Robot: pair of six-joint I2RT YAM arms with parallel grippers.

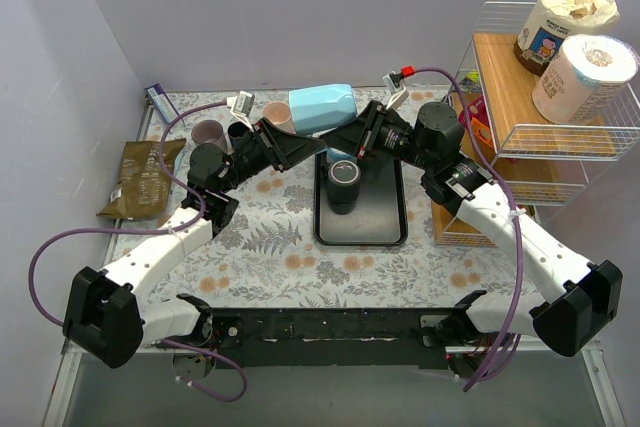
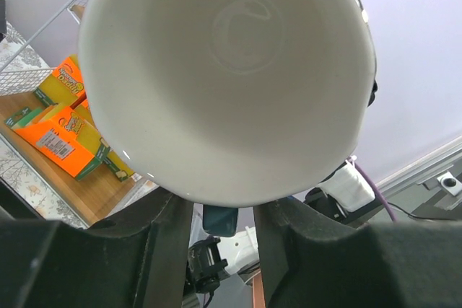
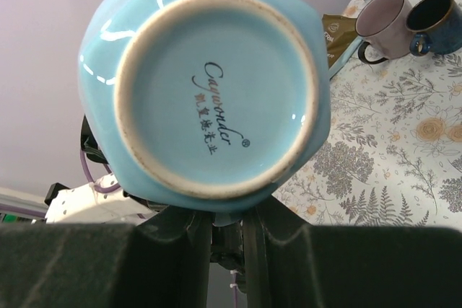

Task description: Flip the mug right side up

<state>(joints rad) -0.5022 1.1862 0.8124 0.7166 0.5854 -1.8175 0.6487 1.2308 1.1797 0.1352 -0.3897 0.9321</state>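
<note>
Top external view: mug held sideways, apparently for handover. Right gripper pinches its handle. Left gripper straddles the handle, grip unconfirmed.

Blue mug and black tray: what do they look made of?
Blue mug: likely glazed ceramic; glossy highlights, bare beige foot ring, printed maker's mark on the base, white inside. Black tray: smooth with a soft sheen, plastic or coated metal; can't tell which.

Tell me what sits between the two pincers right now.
The blue mug, on its side in mid-air, mouth toward the left pincer, base toward the right pincer. The top view shows it best.
</note>
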